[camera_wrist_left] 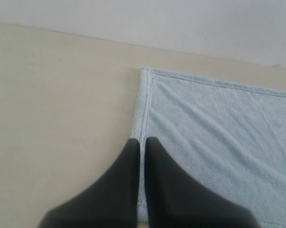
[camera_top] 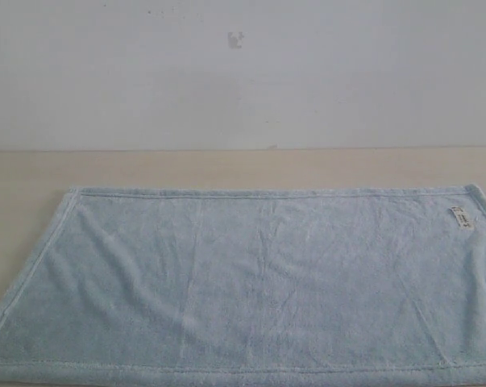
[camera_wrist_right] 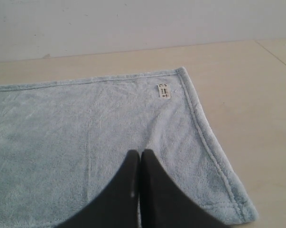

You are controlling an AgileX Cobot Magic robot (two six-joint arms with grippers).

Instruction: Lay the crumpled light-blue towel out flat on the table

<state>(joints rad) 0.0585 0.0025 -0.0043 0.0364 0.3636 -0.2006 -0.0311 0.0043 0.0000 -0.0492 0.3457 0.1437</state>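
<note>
The light-blue towel [camera_top: 251, 282] lies spread flat on the pale-beige table [camera_top: 226, 165], its white tag [camera_top: 460, 218] near the far right corner. No gripper shows in the exterior view. In the left wrist view my left gripper [camera_wrist_left: 142, 141] hangs above the towel's [camera_wrist_left: 214, 137] left hem, black fingers together with only a thin slit, holding nothing. In the right wrist view my right gripper [camera_wrist_right: 140, 153] is shut and empty above the towel [camera_wrist_right: 86, 142], short of the tag [camera_wrist_right: 164, 91].
A whitish-grey wall [camera_top: 243, 72] rises behind the table. Bare tabletop [camera_wrist_left: 57, 118] lies beside the towel's left hem, and more [camera_wrist_right: 247, 104] beyond its right hem.
</note>
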